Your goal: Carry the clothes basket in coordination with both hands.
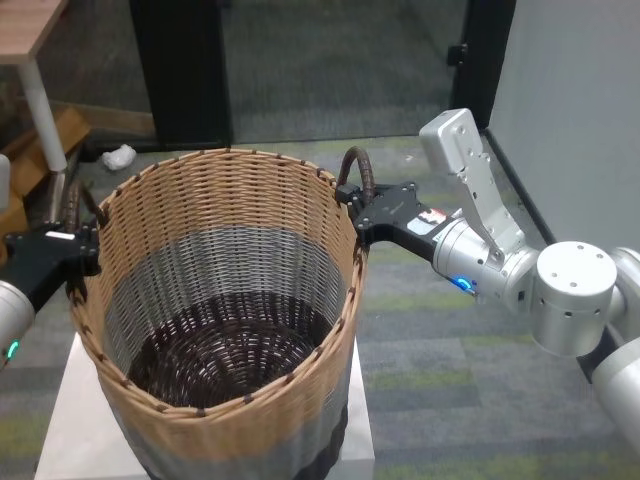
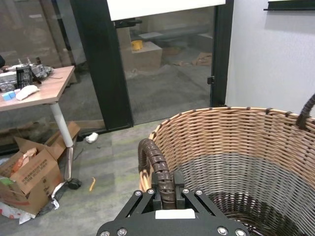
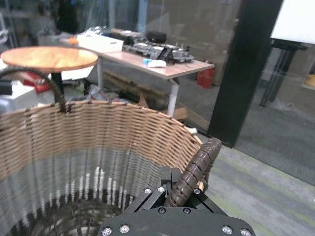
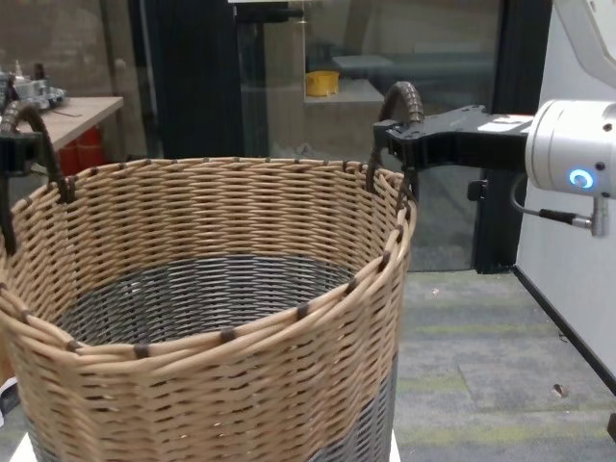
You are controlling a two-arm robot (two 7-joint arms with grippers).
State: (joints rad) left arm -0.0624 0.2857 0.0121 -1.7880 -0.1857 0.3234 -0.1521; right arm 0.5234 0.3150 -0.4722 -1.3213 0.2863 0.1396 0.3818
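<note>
Head view shows the right claw (image 1: 352,203) shut and hooked through the right handle (image 1: 361,172), a dark wrapped loop standing up from the rim of the clothes basket (image 1: 225,310). The right wrist view confirms it: the fingers are shut on each other, with the loop beside them. Across the rim, the left claw (image 1: 82,252) is closed on the left handle (image 2: 156,167), which the left wrist view shows rising straight out from between the fingers.

Outward from the two claws, the basket sits between the arms, its base over a white bench (image 1: 70,420); whether it rests there or is just clear of it cannot be told. Nothing lies inside; the dark woven bottom is bare.

As for handling, an empty wicker basket is probably light, and its woven wall is stiff enough to hold its round shape yet likely to flex a little if squeezed or pulled unevenly. The wrapped handles look ribbed, which should give decent grip, but each is a thin loop that could pivot or slide within a narrow pinch. The two loops are the sensible hold points, being opposite each other and above the load. The likely hazard is tilt: if one arm rises faster, the basket would tip toward the lower side.
</note>
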